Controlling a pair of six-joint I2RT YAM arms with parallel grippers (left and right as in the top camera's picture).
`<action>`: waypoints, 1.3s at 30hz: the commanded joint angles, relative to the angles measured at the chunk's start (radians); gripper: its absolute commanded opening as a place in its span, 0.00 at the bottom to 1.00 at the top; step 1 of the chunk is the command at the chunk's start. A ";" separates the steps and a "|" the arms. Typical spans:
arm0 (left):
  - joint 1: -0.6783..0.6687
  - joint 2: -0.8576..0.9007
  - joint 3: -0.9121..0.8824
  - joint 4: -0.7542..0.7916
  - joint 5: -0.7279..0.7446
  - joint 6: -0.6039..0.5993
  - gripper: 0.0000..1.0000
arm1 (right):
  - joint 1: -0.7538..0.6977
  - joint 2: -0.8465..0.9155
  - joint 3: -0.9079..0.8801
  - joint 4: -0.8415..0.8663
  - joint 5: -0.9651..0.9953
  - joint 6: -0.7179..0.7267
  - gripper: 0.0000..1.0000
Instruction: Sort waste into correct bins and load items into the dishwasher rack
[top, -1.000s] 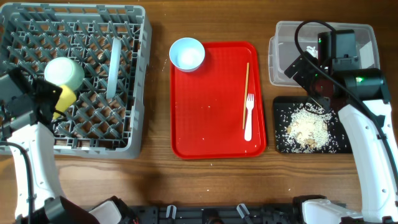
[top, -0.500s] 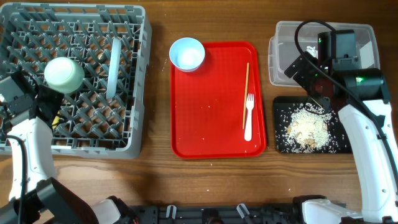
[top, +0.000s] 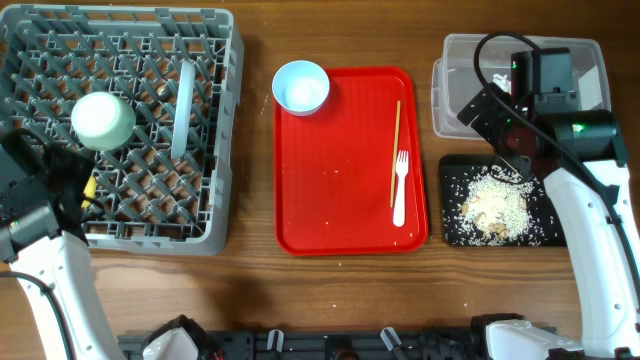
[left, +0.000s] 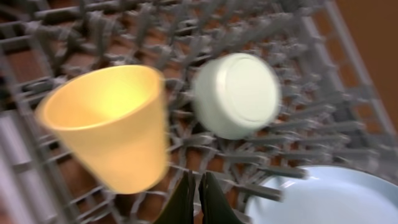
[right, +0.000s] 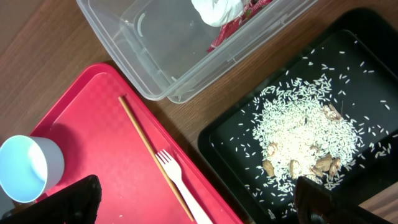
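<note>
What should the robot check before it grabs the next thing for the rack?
1. Left gripper empty: ok, shut on nothing.
2. Cup inside the rack: ok, clear of the fingers.
3. Right gripper open: ok.
4. Bowl on the red tray uncovered: ok.
5. Fork and chopstick far enough apart to take one: cannot tell, they lie close.
6. Wrapper in the tub: ok.

Upper left, a grey gridded rack is seen, yellow cup and pale green bowl picked out inside. Centre, a red tray is shown; white rice is speckled over a black tray.
</note>
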 joint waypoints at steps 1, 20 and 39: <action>0.037 0.061 -0.005 -0.013 -0.096 -0.029 0.04 | -0.001 0.002 0.006 0.000 0.017 -0.005 1.00; 0.130 0.243 -0.005 0.133 -0.017 -0.028 0.04 | -0.001 0.002 0.006 0.000 0.017 -0.005 1.00; 0.232 -0.009 0.035 0.189 -0.008 0.142 0.77 | -0.001 0.002 0.006 0.000 0.017 -0.005 1.00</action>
